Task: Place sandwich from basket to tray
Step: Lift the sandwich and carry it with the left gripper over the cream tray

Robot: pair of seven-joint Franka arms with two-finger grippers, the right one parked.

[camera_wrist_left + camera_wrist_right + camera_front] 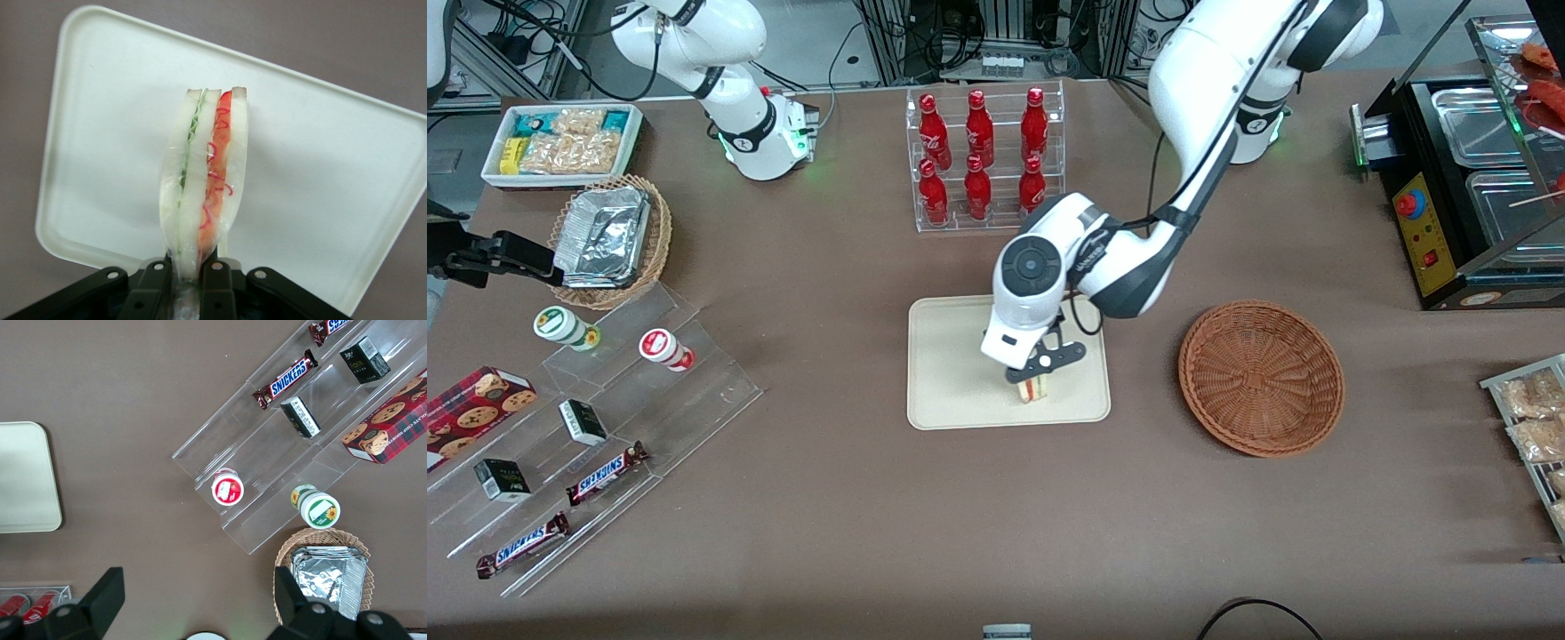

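Observation:
The sandwich (203, 187) is a clear-wrapped wedge of pale bread with green and red filling, and my gripper (189, 280) is shut on one end of it. In the front view the gripper (1032, 378) holds the sandwich (1032, 388) upright just over the cream tray (951, 373), a little toward the front camera from the tray's middle. Whether the sandwich touches the tray surface (320, 173) I cannot tell. The reddish-brown wicker basket (1261, 376) stands beside the tray, toward the working arm's end of the table, with nothing in it.
A clear rack of red bottles (983, 160) stands farther from the camera than the tray. Toward the parked arm's end lie an acrylic step shelf with snack bars (605, 476), a tan basket of foil containers (609, 240) and a white snack bin (560, 142). A black food warmer (1467, 187) sits at the working arm's end.

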